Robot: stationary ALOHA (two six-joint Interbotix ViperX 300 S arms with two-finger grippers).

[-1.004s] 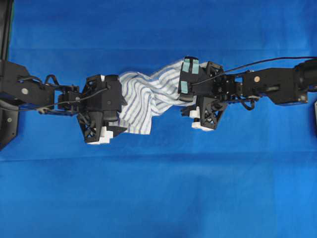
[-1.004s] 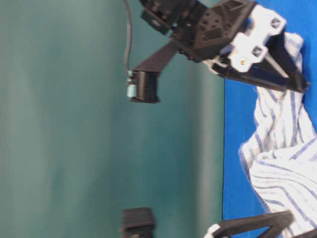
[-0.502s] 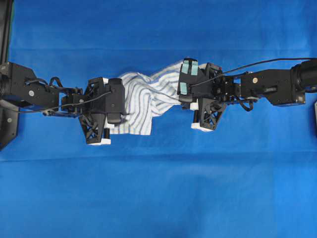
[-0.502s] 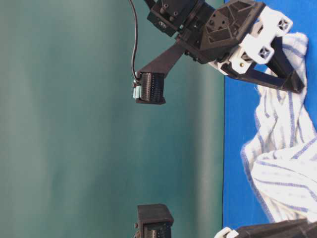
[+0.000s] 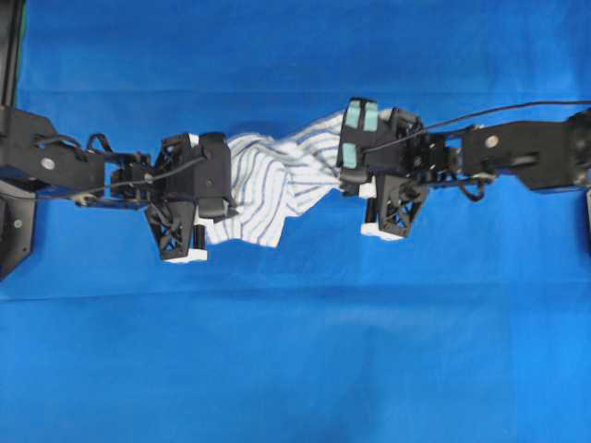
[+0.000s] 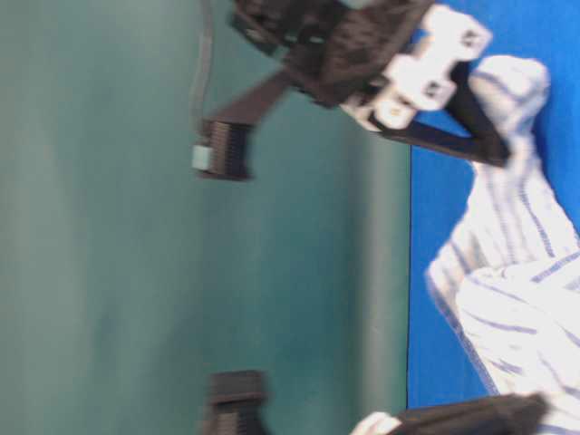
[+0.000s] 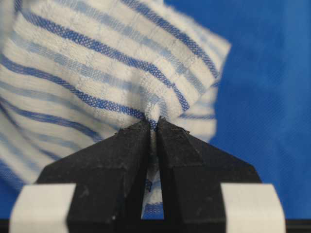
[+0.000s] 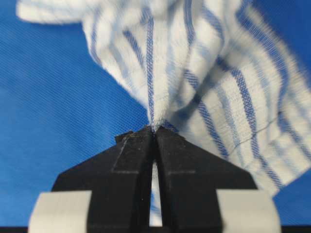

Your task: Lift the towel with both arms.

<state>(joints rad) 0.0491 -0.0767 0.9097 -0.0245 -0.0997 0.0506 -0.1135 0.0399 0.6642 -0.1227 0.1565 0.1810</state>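
The white towel (image 5: 277, 180) with thin blue stripes hangs bunched between my two grippers over the blue sheet. My left gripper (image 5: 224, 197) is shut on its left edge. In the left wrist view the black fingers (image 7: 153, 124) pinch a fold of the towel (image 7: 97, 63). My right gripper (image 5: 348, 178) is shut on the right end. In the right wrist view its tips (image 8: 154, 130) clamp a gathered fold of the towel (image 8: 218, 73). In the table-level view the right gripper (image 6: 497, 154) holds one towel (image 6: 517, 263) corner off the sheet, and the left gripper (image 6: 471, 421) shows at the bottom edge.
The plain bright blue sheet (image 5: 295, 351) covers the whole table. A dark frame part (image 5: 11, 55) stands at the far left edge. A teal wall (image 6: 181, 272) fills the background of the table-level view.
Both grippers have risen a little with the towel's ends. The towel is drawn narrower between them, and its right corner has come up off the sheet.
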